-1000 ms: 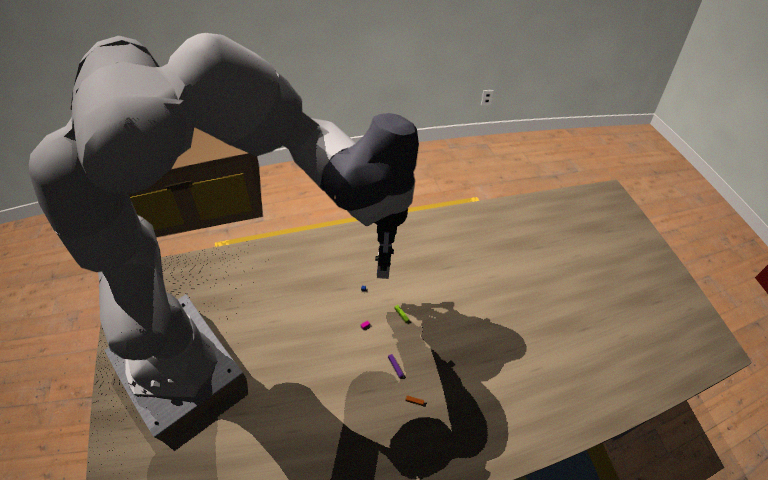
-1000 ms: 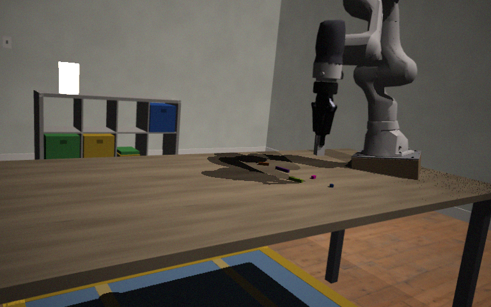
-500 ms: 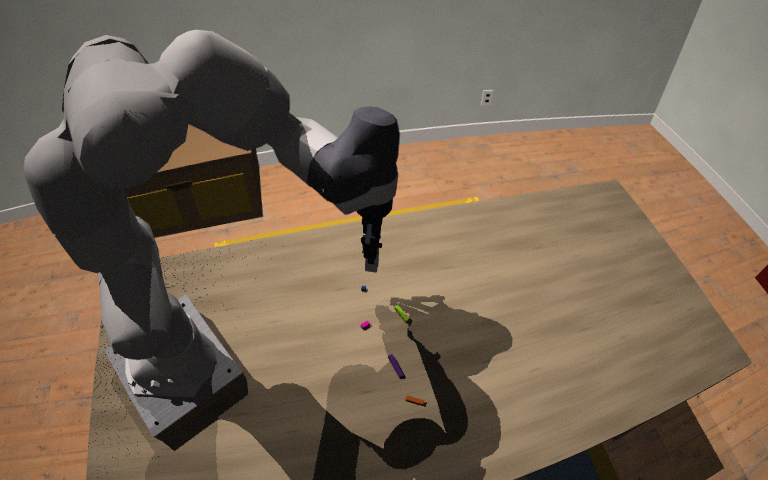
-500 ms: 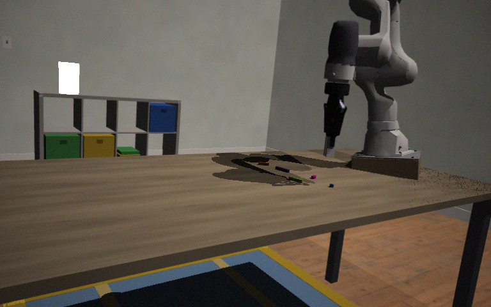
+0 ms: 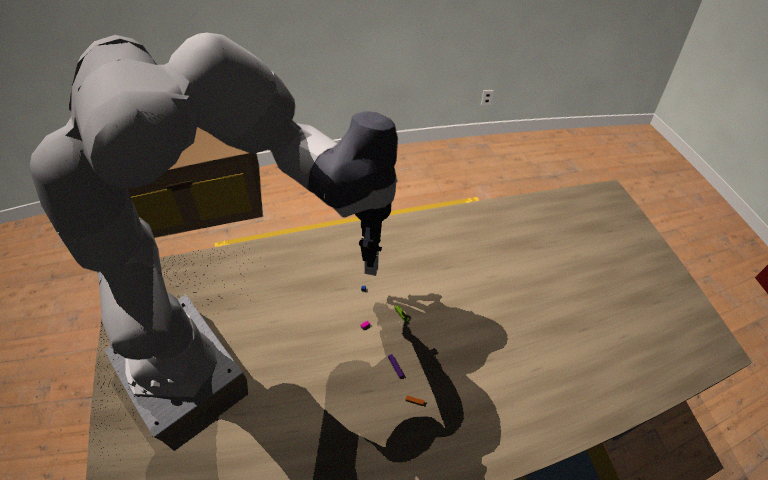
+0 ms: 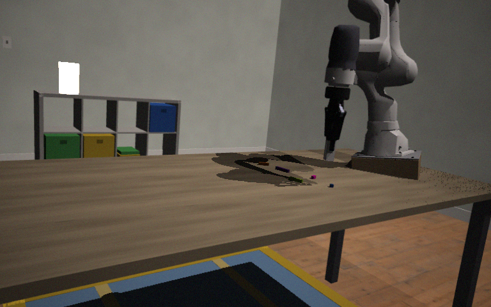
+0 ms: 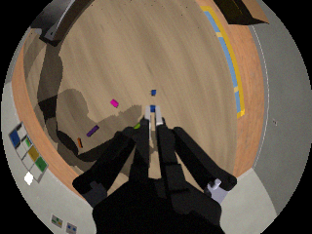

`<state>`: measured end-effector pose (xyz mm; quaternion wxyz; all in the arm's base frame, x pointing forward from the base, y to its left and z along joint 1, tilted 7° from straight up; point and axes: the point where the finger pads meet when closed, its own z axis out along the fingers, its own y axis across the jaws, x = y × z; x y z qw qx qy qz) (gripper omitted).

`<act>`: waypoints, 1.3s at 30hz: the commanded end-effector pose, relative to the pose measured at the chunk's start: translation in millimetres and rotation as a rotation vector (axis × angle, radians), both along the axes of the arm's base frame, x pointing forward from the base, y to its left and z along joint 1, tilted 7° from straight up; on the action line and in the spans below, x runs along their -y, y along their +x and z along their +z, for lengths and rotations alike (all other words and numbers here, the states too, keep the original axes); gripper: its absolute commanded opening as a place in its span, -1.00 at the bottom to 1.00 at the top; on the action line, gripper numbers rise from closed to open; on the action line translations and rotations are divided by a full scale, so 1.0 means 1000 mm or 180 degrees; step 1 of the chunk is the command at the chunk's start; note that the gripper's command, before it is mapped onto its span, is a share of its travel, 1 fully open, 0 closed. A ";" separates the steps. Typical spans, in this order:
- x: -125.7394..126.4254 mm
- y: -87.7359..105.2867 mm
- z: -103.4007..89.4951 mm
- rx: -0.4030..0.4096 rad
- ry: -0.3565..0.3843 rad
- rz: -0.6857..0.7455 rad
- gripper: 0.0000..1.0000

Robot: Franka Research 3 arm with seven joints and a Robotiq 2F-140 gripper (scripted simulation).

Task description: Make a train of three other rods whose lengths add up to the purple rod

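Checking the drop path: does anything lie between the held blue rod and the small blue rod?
Nothing visible does; the small magenta rod lies beyond the small blue rod, away from the held blue rod.

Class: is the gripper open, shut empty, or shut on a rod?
Shut on a small blue rod: the gripper is nearly closed, and the rod sticks down below its tips.
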<state>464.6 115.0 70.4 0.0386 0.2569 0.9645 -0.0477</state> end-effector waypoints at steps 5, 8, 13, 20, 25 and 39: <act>0.004 0.003 -0.032 0.0030 0.0002 -0.0092 -0.94; 0.004 0.004 -0.036 0.0030 0.0002 -0.0092 -0.94; 0.006 0.005 -0.057 0.0030 0.0002 -0.0092 -0.94; 0.008 0.006 -0.072 0.0030 0.0002 -0.0092 -0.94; 0.008 0.006 -0.074 0.0030 0.0002 -0.0092 -0.94; 0.008 0.006 -0.074 0.0030 0.0002 -0.0092 -0.94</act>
